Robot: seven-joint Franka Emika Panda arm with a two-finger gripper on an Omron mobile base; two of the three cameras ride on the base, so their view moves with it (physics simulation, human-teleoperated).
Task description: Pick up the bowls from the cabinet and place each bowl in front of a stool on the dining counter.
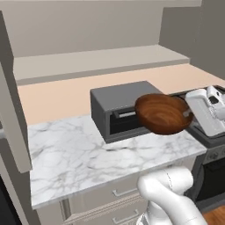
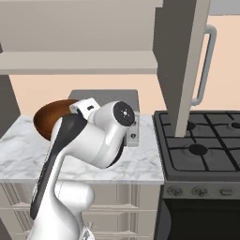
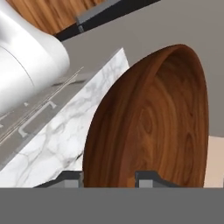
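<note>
One bowl in play right now, the dark brown wood-look bowl [image 1: 163, 113], and it's up in the air, tilted a little but roughly upright, with the hollow facing up. The gripper [image 3: 108, 177] has it pinched by the rim: in the hand view the two dark fingertips [image 3: 70, 178] sit either side of the bowl's edge, jaws fairly narrow and clamped on it. The wood grain is really clear from that camera.

It's hanging above the marble countertop [image 1: 96, 158], right in front of a grey boxy appliance [image 1: 116, 105] that looks like a toaster oven or small microwave, and not touching either one. From the right base view the bowl [image 2: 49, 117] peeks out behind the white arm [image 2: 89, 140], which blocks most of it.

Further out: cream drawer fronts [image 1: 110, 197] under the counter, a black gas stove [image 2: 201, 145] just beside the marble on the right, and the beige cabinet door [image 2: 187, 61] swung open above the stove with its long curved pale handle [image 2: 206, 65]. The cabinet's underside [image 1: 101, 61] runs along the wall above the counter.
</note>
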